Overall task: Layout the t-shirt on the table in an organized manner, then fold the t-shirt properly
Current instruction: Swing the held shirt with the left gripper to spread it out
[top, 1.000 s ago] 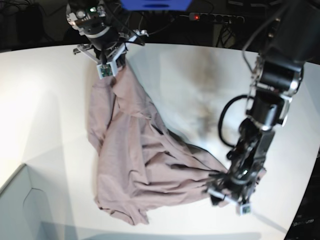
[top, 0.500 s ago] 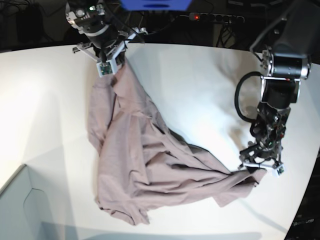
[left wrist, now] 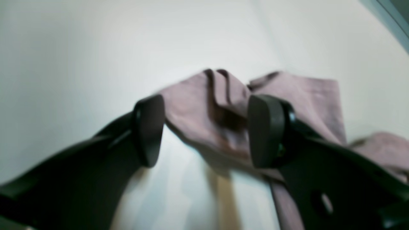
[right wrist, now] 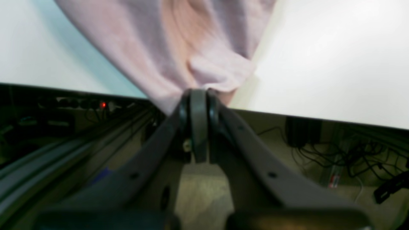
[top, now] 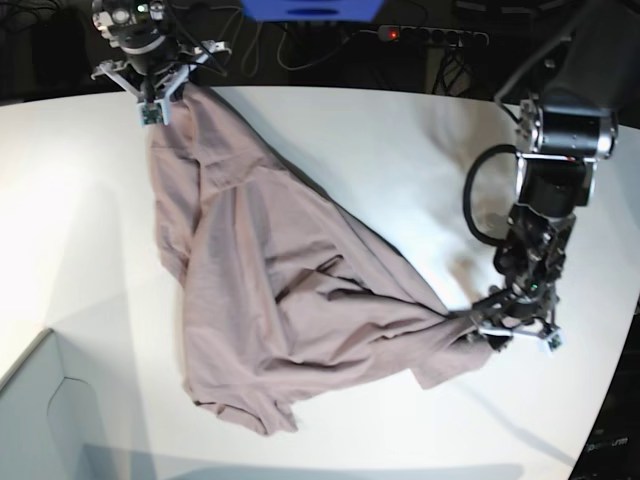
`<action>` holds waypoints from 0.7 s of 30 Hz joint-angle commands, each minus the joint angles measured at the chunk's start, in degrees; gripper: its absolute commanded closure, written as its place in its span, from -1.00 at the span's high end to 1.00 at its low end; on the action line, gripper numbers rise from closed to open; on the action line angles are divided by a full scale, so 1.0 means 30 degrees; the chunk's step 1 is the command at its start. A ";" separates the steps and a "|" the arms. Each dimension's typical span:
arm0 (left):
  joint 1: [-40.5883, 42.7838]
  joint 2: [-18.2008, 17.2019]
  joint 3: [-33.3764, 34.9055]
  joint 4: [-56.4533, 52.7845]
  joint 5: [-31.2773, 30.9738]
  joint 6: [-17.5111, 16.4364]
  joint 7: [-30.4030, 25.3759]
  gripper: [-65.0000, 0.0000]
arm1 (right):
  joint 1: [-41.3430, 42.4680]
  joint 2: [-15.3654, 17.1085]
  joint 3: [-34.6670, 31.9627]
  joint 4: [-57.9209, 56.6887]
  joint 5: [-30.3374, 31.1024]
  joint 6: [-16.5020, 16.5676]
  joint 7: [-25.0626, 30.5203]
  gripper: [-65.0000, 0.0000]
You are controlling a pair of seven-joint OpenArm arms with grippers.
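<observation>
The mauve t-shirt (top: 270,300) lies crumpled and stretched diagonally across the white table (top: 400,150). At the far left corner, my right gripper (top: 150,100) is shut on one end of the shirt. In the right wrist view the fingers (right wrist: 198,95) meet on a pinch of the t-shirt (right wrist: 179,41), which hangs away from them. My left gripper (top: 510,335) is low at the shirt's near right end. In the left wrist view it (left wrist: 207,131) stands open, pads wide apart, with a fold of the t-shirt (left wrist: 223,105) lying between and beyond them on the table (left wrist: 80,48).
A pale grey-blue box corner (top: 50,420) juts in at the front left. The table's curved edge (top: 610,400) runs close to the left arm. Behind the table are a power strip with a red light (top: 430,36) and cables.
My right gripper has pulled its end of the shirt left and further back, stretching the cloth out. The left arm swung right from the front earlier and is still moving now.
</observation>
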 commanded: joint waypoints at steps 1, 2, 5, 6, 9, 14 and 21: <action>-0.0218 0.0114 -0.0027 0.0251 0.0019 -0.0142 -0.0190 0.23 | -0.0094 0.0018 0.0034 0.0334 0.0012 0.0048 0.0385 -1.00; -0.0013 0.0114 -0.0027 0.0251 0.0019 -0.0112 -0.0219 0.23 | -0.0094 0.0018 0.0034 0.0334 0.0012 0.0048 0.0385 -1.00; 0.0221 0.0114 -0.0085 0.0222 0.0019 -0.0054 -0.0278 0.23 | 0.0199 0.0018 0.0034 0.0334 0.0012 0.0048 0.0327 -1.00; 0.0339 0.0114 -0.0085 0.0192 -0.0010 -0.0054 -0.0307 0.23 | 0.0287 0.0018 0.0034 0.0275 0.0012 0.0048 0.0297 -1.00; 0.0397 0.0114 -0.0085 0.0222 0.0019 -0.0054 -0.0307 0.23 | 0.0317 0.0018 0.0034 0.0246 0.0012 0.0048 0.0356 -1.00; 0.0339 0.0172 -0.0056 0.0222 0.0019 -0.0054 -0.0307 0.21 | 0.0317 0.0018 0.0005 0.0246 0.0012 0.0048 0.0385 -1.00; -0.0365 0.0846 -0.0056 -0.0716 0.0049 -0.0054 -0.0307 0.03 | 0.0317 0.0018 0.0034 0.0246 0.0012 0.0048 0.0356 -1.00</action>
